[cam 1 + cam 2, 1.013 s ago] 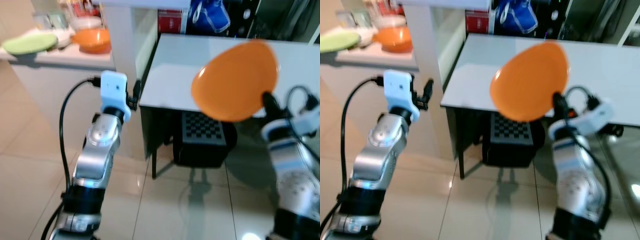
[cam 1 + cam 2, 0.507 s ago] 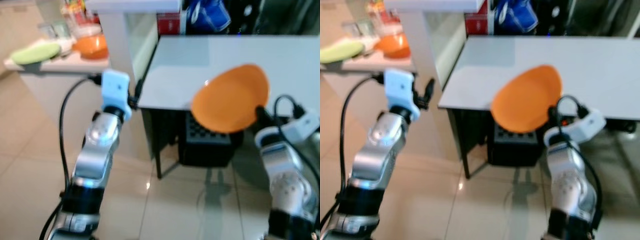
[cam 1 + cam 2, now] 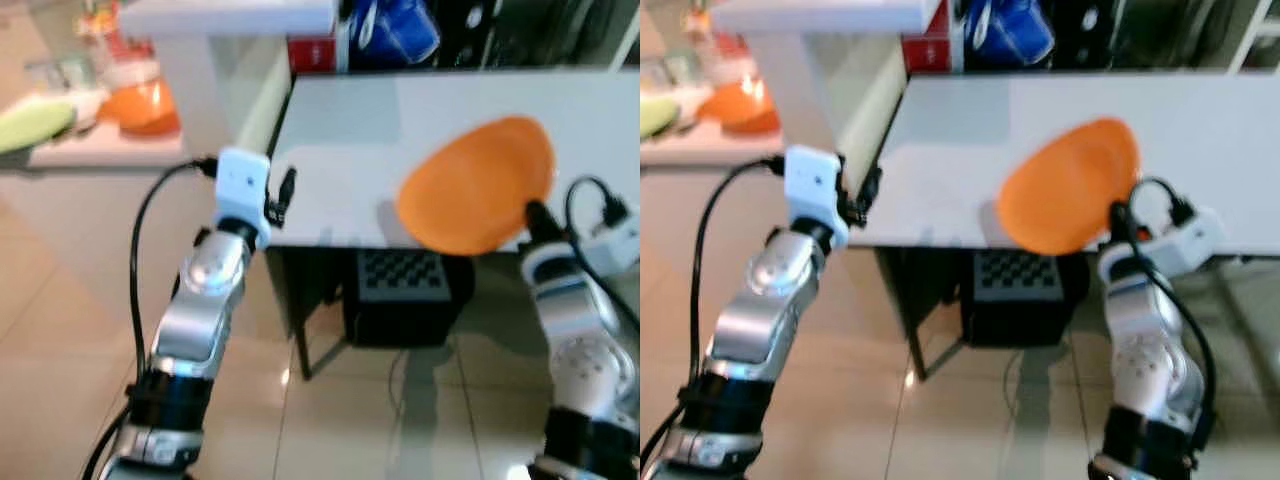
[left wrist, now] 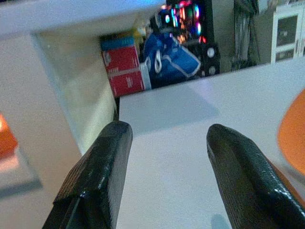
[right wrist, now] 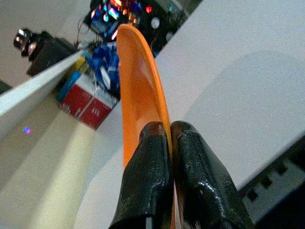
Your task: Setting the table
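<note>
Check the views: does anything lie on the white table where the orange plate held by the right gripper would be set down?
Nothing visible does. The right gripper pinches the orange plate by its rim above the near edge of the white table, and the tabletop around and beyond it looks bare. The left gripper is open, beside the table's near left corner.

Orange plate [image 5: 136, 90] pinched in the right gripper [image 5: 170, 138] — smooth, glossy plastic by its look. White tabletop [image 3: 360, 150] beyond it is matt. The fingers [image 4: 102, 171] are black, finely textured — floor tiles [image 3: 330, 420] below gleam.
</note>
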